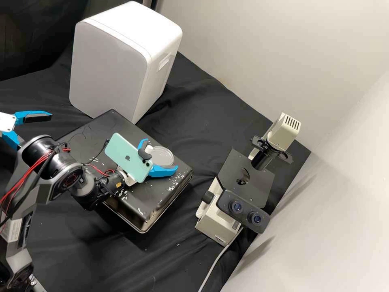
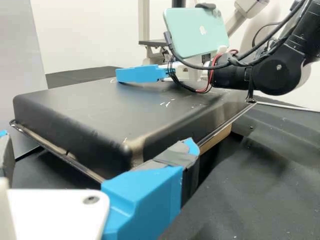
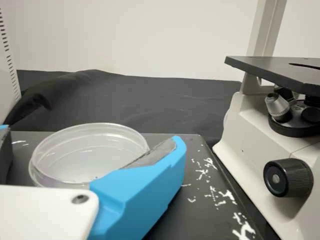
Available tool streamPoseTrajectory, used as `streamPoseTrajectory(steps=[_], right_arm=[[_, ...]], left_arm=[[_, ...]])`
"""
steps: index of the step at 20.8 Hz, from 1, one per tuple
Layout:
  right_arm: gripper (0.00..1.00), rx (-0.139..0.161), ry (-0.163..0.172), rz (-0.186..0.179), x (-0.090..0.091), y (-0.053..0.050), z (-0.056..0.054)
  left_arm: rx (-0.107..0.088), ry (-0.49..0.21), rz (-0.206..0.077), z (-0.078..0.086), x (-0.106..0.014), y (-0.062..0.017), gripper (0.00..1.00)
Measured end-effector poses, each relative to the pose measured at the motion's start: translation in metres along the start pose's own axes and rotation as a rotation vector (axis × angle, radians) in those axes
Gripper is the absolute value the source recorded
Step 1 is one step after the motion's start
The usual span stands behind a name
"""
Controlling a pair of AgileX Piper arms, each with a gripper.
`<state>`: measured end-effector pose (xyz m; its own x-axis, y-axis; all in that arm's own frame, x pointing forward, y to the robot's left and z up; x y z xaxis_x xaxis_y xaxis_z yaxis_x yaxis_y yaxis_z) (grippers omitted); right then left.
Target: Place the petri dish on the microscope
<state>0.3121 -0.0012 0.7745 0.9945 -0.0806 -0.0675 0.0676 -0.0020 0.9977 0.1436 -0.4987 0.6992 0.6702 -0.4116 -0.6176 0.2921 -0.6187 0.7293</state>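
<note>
The clear petri dish (image 1: 163, 154) lies on top of a black box (image 1: 95, 132), near the corner closest to the microscope (image 1: 237, 194). My right gripper (image 1: 159, 156) is open and straddles the dish, one blue finger on each side. In the right wrist view, the dish (image 3: 85, 152) sits between the fingers, with one blue finger (image 3: 150, 172) at its rim and a gap at the other. The microscope's black stage (image 3: 280, 67) stands beyond the box edge. My left gripper (image 1: 23, 129) hangs open and holds nothing at the bench's far left, off the box's far end (image 2: 125, 115).
A large white appliance (image 1: 121, 56) stands behind the box. A mint-green phone (image 1: 127, 156) is clamped on the right arm's wrist. Black cloth (image 1: 202, 109) covers the bench between box and microscope. A grey cable (image 1: 214, 263) runs from the microscope's base. White walls close in on the right.
</note>
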Motion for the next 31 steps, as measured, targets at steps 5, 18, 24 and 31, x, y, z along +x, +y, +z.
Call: streamPoseTrajectory(steps=[5, 18, 24, 31], right_arm=[[0.0, 0.007, -0.001, 0.001, 0.0, 0.0002, 0.0002], [0.0, 0.039, -0.005, 0.006, 0.0001, 0.0017, 0.0017], [0.0, 0.045, -0.006, 0.006, 0.0001, 0.0024, 0.0024], [0.0, 0.042, 0.001, 0.017, -0.0023, 0.0076, 0.0018]], left_arm=[[-0.004, 0.003, 0.002, 0.0005, 0.0002, 0.0, 1.0], [-0.007, 0.009, 0.004, 0.0, 0.0002, 0.0001, 1.0], [-0.007, 0.009, 0.001, -0.0001, 0.0003, -0.0003, 1.0], [-0.009, 0.012, -0.008, -0.0006, 0.0009, -0.0019, 1.0]])
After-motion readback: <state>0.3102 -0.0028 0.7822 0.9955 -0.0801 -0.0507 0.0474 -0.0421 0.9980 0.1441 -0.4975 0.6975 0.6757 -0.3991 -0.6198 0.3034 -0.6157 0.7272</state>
